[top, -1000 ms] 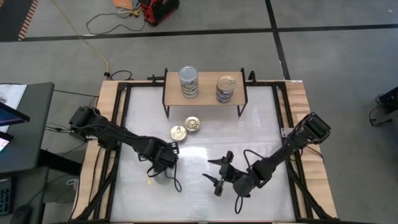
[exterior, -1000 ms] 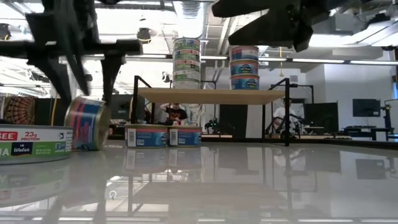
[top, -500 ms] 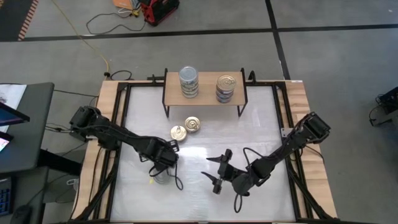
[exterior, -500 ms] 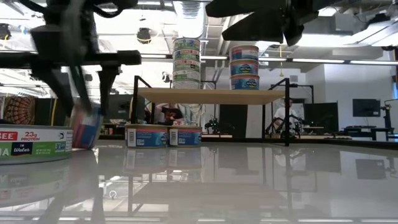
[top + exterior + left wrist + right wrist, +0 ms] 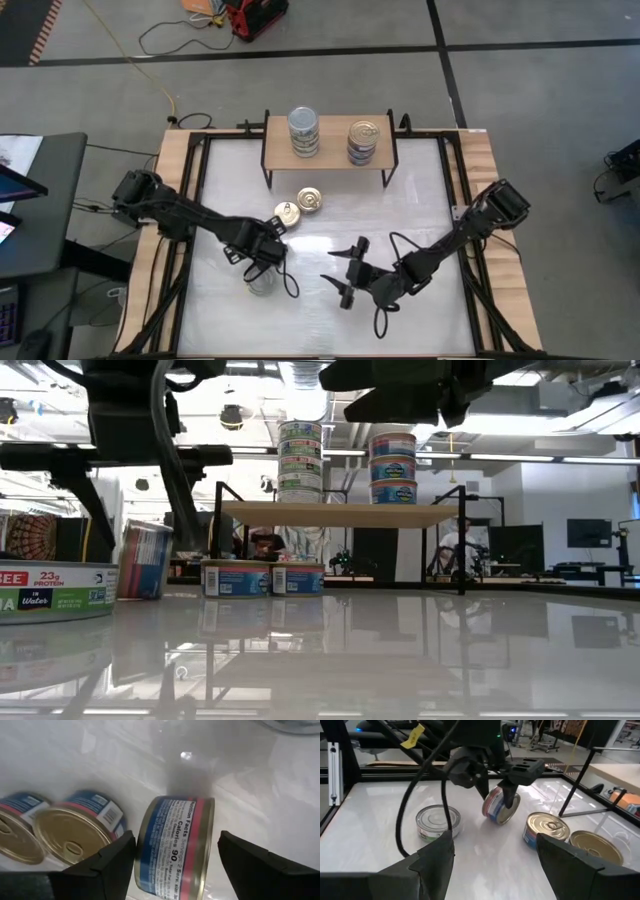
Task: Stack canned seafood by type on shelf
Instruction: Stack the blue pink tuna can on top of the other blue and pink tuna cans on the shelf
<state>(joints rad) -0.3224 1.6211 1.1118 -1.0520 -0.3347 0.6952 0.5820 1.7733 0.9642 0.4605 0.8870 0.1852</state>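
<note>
- The left gripper [image 5: 268, 250] hangs over the near-left part of the table [image 5: 420, 200], fingers spread wide and straddling a tin on edge [image 5: 172, 847].
- In the left wrist view that tin stands on its rim, label showing, with little or no gap to each finger, so it looks held between them.
- The right wrist view shows the same tin [image 5: 500, 806] tilted on its edge between those fingers, its flat faces turned sideways, not up.
- That is the relation the next move turns on: the tin's axis lies roughly level, so I judge the fingers must hold across its two flat faces, or the tin must tip flat first.
- A flat silver tin [image 5: 438, 822] lies just beside it on the table.
- Two gold-lidded tins [image 5: 298, 207] sit side by side in front of the shelf [image 5: 330, 150], between it and the left gripper.
- On the shelf stand two stacks: a silver-topped stack [image 5: 303, 131] to the left, a gold-topped stack [image 5: 362, 141] to the right.
- The right gripper [image 5: 345, 275] waits at the near middle of the table, jaws wide and empty, facing the left one.
- The left arm is plainly nearer the tilted tin.
</note>
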